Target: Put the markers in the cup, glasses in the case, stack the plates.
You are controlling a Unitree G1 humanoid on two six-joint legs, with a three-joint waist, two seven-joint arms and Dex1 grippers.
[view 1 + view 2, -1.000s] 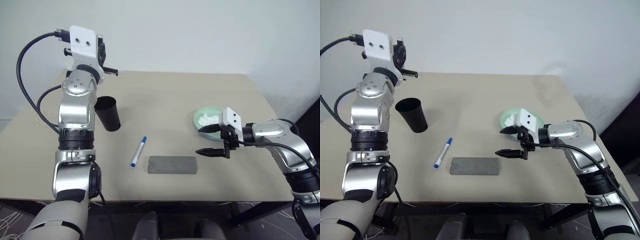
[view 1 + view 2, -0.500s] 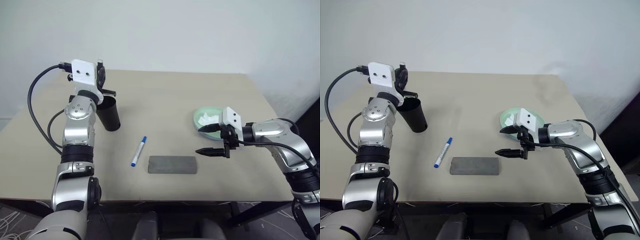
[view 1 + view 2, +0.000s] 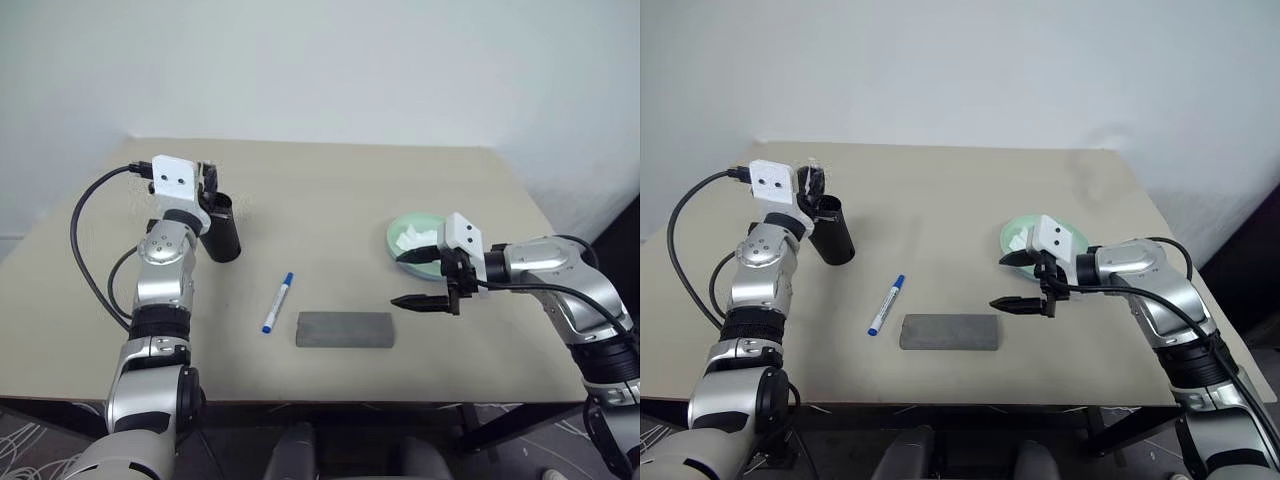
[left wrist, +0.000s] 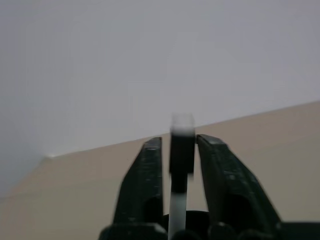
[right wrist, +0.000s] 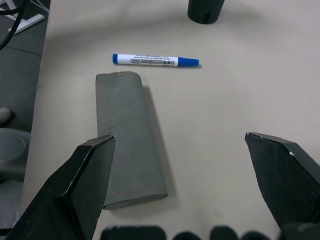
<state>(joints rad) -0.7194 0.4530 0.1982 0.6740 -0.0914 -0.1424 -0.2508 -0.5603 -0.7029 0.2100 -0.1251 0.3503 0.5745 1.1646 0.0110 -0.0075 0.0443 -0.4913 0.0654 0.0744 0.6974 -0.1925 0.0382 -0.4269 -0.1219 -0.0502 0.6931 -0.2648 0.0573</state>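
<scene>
Black-capped and white, one marker (image 4: 181,150) stands between the left gripper's (image 4: 177,155) slightly parted jaws, right over the cup (image 3: 220,228). Letting go gently should drop it straight in. Meanwhile the right gripper (image 3: 420,280) hangs wide open and empty above the closed case (image 3: 345,329), the blue marker (image 3: 278,302) lying beside it.

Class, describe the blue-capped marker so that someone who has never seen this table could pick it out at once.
Start at the beige table and find the grey case near its front edge. Just beside the case, toward the black cup, lies the marker: slim, white, blue at both ends, the only loose pen on the tabletop.
</scene>
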